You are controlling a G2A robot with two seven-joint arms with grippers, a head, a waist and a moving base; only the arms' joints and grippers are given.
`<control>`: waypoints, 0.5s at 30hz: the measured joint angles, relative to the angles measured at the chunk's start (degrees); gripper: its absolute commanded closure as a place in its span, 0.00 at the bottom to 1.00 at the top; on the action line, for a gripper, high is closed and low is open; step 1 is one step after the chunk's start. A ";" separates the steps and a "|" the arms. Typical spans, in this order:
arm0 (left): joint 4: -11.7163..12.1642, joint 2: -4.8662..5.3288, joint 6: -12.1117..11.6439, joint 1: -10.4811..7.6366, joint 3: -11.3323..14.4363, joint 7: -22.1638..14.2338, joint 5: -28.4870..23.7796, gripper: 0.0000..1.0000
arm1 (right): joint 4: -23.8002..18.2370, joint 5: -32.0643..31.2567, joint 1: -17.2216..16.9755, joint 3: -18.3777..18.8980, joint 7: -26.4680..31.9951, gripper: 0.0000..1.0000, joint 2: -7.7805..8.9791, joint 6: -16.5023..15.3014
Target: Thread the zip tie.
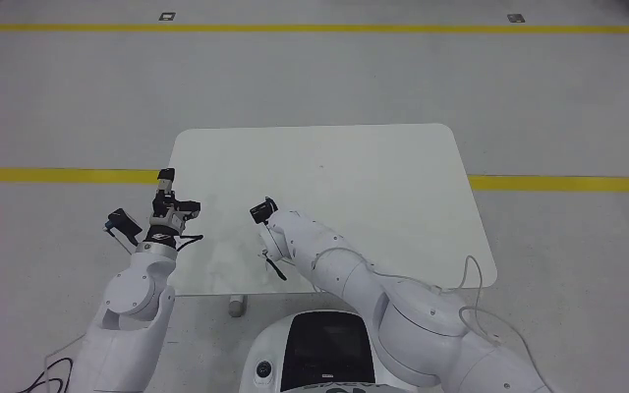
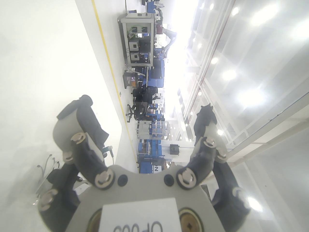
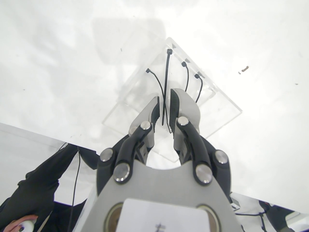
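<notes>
Clear acrylic holder (image 3: 217, 112) sitting toward the desk's (image 1: 393, 167) near left corner, carrying black ties. Three shorter zip ties (image 3: 187, 76) are crowding the long zip tie (image 3: 167, 73), one crossing its strap. Right gripper (image 3: 164, 105) hovering over the holder, fingers narrowly parted around that strap, contact unclear. Left gripper (image 2: 144, 105) hanging by the desk's left edge, released wide, gripping nothing.

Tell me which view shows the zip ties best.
The right wrist view: four black zip ties sit in a clear holder, one between the nearly closed right claw's fingers. The left wrist view gives the zip ties faintly, in haze. In the top view they are too small to tell.
</notes>
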 measured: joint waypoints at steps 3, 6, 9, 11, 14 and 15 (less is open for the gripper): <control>0.00 0.00 0.00 0.00 0.00 0.00 0.00 0.00 | 0.03 0.33 0.05 -0.34 -0.03 0.95 -0.01 0.06; 0.00 0.00 0.00 0.00 0.00 0.00 0.00 0.00 | 0.04 0.63 0.15 -0.68 -0.10 1.00 -0.03 0.18; 0.00 0.00 0.00 0.00 0.00 0.00 0.00 0.00 | -0.13 0.69 0.37 -1.14 -0.04 1.00 -0.08 0.63; 0.00 0.00 0.00 0.00 0.00 0.00 0.00 0.00 | -0.34 0.68 0.55 -1.43 0.09 1.00 -0.11 1.09; 0.00 0.00 0.00 0.00 0.00 0.00 0.00 0.00 | -0.72 0.55 0.88 -1.97 0.46 1.00 -0.17 1.84; 0.00 0.00 0.00 0.00 0.00 0.00 0.00 0.00 | -0.86 0.52 1.02 -2.17 0.63 1.00 -0.19 1.90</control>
